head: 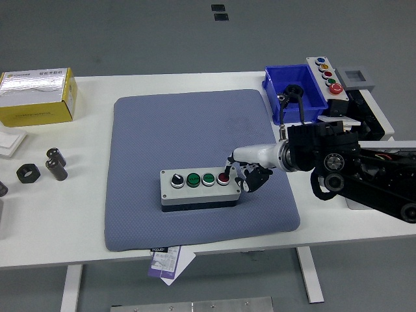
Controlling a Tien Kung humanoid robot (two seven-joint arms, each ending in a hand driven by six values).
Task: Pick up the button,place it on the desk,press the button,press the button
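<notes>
Pressing red button (223,177) on the button box (199,189), which sits on the blue mat (195,156) on the desk (91,84); right hand (250,174) curled, holding nothing, one finger extended. Push straight down so the box doesn't slide.

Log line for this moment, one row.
right hand | fingertip on red button | button box flat on blue mat | left arm out of view

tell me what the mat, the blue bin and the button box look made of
Mat: looks like soft foam or rubber with a fabric face, matte grey-blue with a fine dotted weave and rounded corners. Blue bin: likely moulded plastic, evenly coloured with a slight sheen. Button box: probably plastic, a light grey lid on a darker base.
</notes>
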